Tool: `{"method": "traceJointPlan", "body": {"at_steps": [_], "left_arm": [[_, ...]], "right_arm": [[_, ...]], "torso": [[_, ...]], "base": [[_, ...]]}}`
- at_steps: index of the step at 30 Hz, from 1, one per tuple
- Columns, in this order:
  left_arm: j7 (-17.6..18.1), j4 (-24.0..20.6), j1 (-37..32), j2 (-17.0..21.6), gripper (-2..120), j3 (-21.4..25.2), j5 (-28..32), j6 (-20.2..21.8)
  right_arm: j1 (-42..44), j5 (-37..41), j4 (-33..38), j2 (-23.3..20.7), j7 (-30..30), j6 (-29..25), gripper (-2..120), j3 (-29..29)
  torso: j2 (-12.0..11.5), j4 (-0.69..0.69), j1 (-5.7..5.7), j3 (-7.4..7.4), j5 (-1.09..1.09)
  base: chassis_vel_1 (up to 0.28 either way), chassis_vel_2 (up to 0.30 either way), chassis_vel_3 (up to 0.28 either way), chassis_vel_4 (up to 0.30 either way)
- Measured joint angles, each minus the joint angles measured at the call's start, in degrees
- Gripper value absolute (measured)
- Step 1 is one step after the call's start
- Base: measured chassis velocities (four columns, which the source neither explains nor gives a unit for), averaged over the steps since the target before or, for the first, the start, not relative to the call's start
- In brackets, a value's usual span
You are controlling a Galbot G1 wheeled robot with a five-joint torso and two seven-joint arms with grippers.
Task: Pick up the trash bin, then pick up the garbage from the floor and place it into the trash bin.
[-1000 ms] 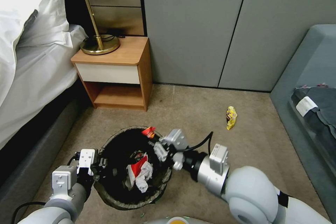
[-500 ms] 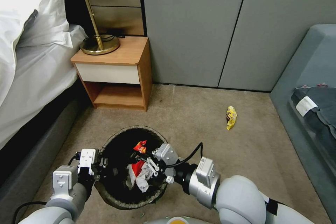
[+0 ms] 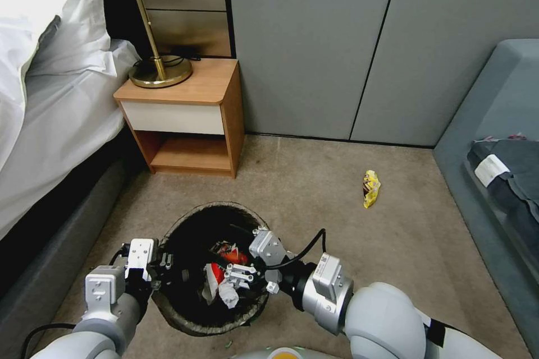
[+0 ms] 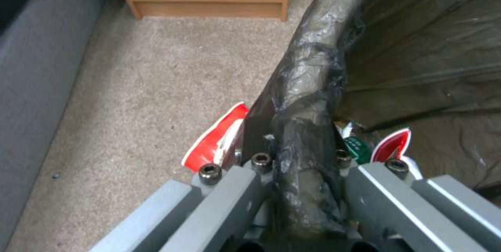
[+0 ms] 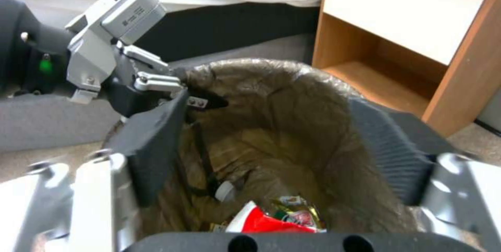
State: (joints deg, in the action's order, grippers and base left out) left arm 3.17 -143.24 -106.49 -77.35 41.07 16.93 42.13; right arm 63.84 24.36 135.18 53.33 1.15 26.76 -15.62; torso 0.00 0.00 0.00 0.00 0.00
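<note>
I have the trash bin (image 3: 209,269) on the carpet in front of the nightstand (image 3: 188,118), its dark liner folded over the rim. My left claw (image 3: 163,269) is clamped tight on the side of the rim nearest the bed (image 3: 50,112) — in the left wrist view the bagged rim (image 4: 308,134) runs straight between the two fingers, with red-white wrapper scraps (image 4: 217,138) showing beside them. My right claw (image 3: 242,275) hangs over the bin's mouth on the side away from the bed, its jaws spread wide and holding nothing; the right wrist view looks down between the two dark pads (image 5: 156,146) into the liner. Down in the bin lies the garbage (image 3: 224,275): a red-white wrapper and crumpled white tissue, with a red wrapper (image 5: 271,220) at the bottom. One yellow wrapper (image 3: 370,188) lies on the carpet, well apart from the bin — out toward the grey sofa (image 3: 494,123), near the wall panels.
</note>
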Motion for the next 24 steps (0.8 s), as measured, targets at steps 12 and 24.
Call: {"method": "traceJointPlan", "body": {"at_steps": [12,24], "left_arm": [[-0.05,0.0,0.06,-0.11,1,-0.12,-0.03,0.0],[-0.06,0.0,0.47,0.33,1,0.13,-0.12,0.0]], "right_arm": [[2.01,0.12,2.11,-0.62,-0.35,-0.08,100,3.99],[10.25,3.81,8.1,-1.68,4.73,-7.01,100,13.88]], "torso": [[0.0,0.0,0.0,0.0,0.0],[0.0,0.0,0.0,0.0,0.0]], "base": [[0.0,0.0,0.0,0.0],[0.0,0.0,0.0,0.0]]}}
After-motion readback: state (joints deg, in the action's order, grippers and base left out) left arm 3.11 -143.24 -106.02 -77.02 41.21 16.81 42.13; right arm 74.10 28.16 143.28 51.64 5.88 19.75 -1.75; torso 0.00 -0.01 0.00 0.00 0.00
